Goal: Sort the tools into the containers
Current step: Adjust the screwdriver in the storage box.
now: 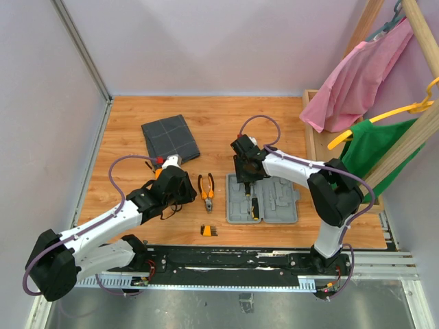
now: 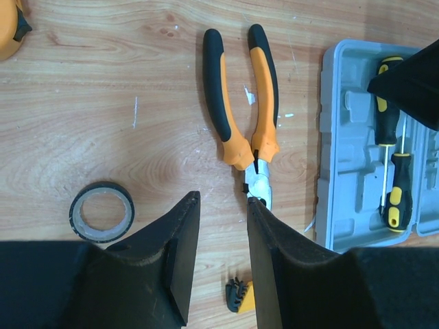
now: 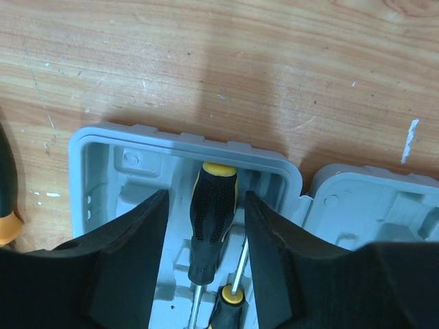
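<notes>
The light-grey case (image 1: 274,205) lies open with two black-and-yellow screwdrivers (image 3: 214,219) (image 3: 230,305) in its moulded left half (image 3: 110,157). My right gripper (image 3: 206,199) is open just above the case, its jaws either side of the upper screwdriver's handle without gripping it. My left gripper (image 2: 223,200) is open and empty, hovering near the nose of the orange-and-black pliers (image 2: 240,103). The black tape ring (image 2: 101,211) lies to its left, the orange bit holder (image 2: 240,295) below between the fingers. The round orange piece (image 2: 10,31) is at the far left. The dark grey pouch (image 1: 170,138) lies at the back.
A wooden rack (image 1: 322,137) with pink and green garments stands at the right. Walls close the left and back of the wooden table. A black rail (image 1: 226,257) runs along the near edge by the arm bases.
</notes>
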Tool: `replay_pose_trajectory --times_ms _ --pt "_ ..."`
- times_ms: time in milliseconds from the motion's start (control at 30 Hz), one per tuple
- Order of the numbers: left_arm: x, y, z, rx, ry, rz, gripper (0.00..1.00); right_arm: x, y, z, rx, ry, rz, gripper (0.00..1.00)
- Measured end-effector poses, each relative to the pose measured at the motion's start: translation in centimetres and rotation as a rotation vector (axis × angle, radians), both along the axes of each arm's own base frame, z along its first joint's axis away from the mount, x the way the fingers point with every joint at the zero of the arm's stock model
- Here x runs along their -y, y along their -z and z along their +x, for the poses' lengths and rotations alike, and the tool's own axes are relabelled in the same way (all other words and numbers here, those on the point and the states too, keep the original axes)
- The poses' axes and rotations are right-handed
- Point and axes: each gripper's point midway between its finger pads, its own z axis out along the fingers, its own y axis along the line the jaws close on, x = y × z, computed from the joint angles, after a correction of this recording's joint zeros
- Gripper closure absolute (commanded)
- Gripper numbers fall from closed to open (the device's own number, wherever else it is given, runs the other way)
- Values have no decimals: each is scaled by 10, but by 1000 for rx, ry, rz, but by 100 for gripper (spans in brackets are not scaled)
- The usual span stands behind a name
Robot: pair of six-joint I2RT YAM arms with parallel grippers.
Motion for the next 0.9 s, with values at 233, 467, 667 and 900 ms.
replay_pose_trajectory --times_ms 233,467,667,900 --pt "-6 2 1 -6 -14 16 58 -3 -32 -1 60 -27 58 42" --pt "-15 14 8 -36 -35 60 54 5 -67 -18 159 -88 152 41" --pt "-9 29 13 -83 -15 90 49 32 -41 -52 140 -93 140 41" --pt "6 28 30 -77 -7 75 46 59 -40 -81 200 -70 191 40"
